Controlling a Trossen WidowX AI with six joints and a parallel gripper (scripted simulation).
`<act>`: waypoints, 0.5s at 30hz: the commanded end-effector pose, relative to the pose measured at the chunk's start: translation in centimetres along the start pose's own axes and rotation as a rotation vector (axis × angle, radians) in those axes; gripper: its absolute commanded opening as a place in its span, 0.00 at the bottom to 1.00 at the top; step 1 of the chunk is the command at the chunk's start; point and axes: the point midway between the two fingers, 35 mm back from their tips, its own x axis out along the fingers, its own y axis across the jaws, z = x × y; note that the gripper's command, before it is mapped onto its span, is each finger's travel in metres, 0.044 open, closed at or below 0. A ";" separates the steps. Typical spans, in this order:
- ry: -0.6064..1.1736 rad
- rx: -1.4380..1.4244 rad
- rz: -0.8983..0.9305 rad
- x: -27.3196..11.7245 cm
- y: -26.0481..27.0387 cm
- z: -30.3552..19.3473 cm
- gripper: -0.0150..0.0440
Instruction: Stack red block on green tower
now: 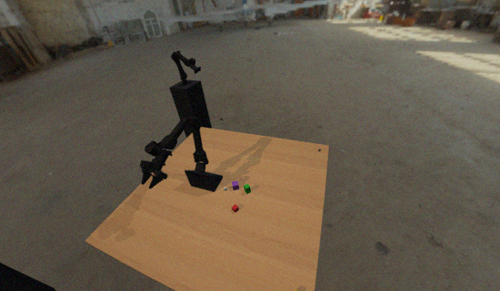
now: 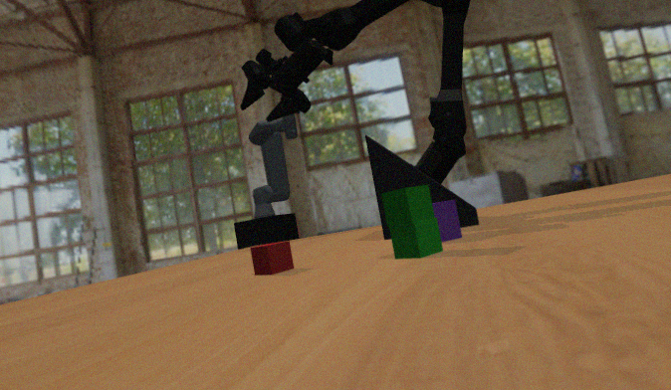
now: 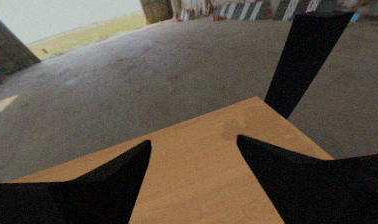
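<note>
The red block [image 1: 235,208] [image 2: 272,258] sits alone on the wooden table [image 1: 274,245] [image 2: 337,338] [image 3: 190,195]. The green tower [image 1: 247,188] [image 2: 413,222] stands upright, its upper part slightly turned against the lower. In the top view it is behind and right of the red block; in the exterior view, to its right. My gripper [image 1: 147,185] [image 2: 256,114] [image 3: 195,141] is open and empty, raised high and well to the left of both in the top view. Neither red block nor tower shows in the wrist view.
A purple block [image 1: 235,185] [image 2: 448,220] stands beside the tower. A small pale object [image 1: 225,188] lies left of it. A dark slanted plate [image 1: 203,180] [image 2: 394,174] on a second arm hangs close to them. A black pedestal [image 1: 190,104] stands behind the table.
</note>
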 end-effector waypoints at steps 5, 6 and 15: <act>0.067 -0.130 0.072 0.2 4.2 -1.2 1.00; 0.087 -0.167 0.092 0.3 5.4 -1.6 1.00; 0.281 -0.491 0.260 -0.3 15.2 -7.2 1.00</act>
